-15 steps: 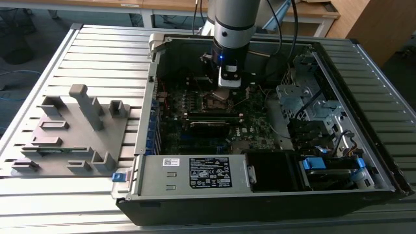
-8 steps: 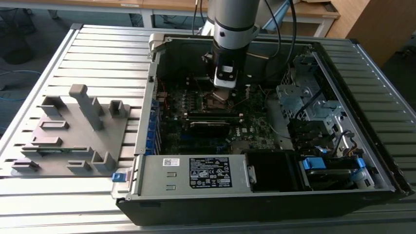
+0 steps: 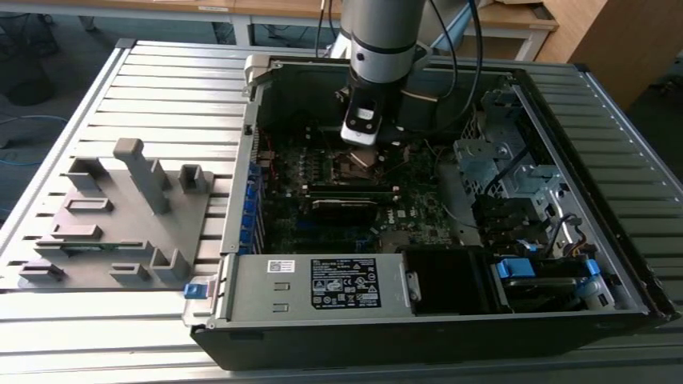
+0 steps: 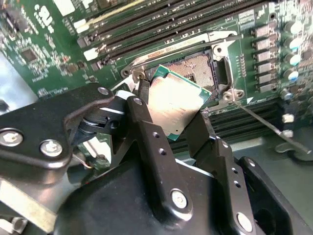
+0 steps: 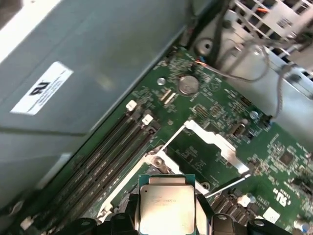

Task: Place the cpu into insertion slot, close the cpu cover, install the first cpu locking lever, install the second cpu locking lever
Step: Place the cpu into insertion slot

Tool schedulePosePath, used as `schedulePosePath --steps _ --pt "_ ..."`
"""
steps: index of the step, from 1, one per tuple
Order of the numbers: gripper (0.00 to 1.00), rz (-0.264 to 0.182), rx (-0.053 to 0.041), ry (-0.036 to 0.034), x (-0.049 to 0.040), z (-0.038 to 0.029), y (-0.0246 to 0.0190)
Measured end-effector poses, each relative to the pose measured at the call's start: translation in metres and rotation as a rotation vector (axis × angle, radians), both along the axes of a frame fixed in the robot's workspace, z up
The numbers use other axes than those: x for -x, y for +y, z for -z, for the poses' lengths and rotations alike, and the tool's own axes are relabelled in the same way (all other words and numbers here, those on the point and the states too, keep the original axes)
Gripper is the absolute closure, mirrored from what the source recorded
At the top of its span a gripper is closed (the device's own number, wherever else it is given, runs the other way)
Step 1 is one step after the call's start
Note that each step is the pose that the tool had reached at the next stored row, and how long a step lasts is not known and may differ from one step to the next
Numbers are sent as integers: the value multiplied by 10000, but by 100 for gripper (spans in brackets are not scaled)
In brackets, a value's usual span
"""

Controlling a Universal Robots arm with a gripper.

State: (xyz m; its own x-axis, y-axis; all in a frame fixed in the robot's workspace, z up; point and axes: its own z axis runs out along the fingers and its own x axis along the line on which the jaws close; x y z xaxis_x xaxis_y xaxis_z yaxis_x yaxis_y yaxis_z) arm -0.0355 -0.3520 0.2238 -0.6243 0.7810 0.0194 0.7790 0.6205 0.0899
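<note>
My gripper (image 4: 171, 111) is shut on the cpu (image 4: 175, 104), a flat square chip with a silver top and green edge, clamped between two black fingers (image 4: 146, 117). The chip hangs tilted over the near edge of the insertion slot (image 4: 203, 67), whose recessed pin field lies bare. I cannot tell whether it touches the slot. In the first wrist view the cpu (image 5: 167, 205) sits in the gripper (image 5: 167, 221), and beyond it the cpu cover (image 5: 220, 147) stands swung open. A thin locking lever (image 4: 261, 121) sticks out loose beside the socket. In the exterior view the gripper (image 3: 360, 150) reaches into the case.
Long black memory slots (image 4: 161, 24) run beside the socket. The labelled grey power-supply box (image 3: 320, 284) fills the case's near side. A metal drive cage (image 3: 501, 168) with cables is at the exterior view's right. A grey fixture plate (image 3: 117, 216) lies at that view's left.
</note>
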Motion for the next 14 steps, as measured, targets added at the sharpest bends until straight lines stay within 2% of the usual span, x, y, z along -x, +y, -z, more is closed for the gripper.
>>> schedulePosePath --steps 11,14 --pt "46 1993 2 0 0 43 0" --pt "46 2048 2 0 0 43 0"
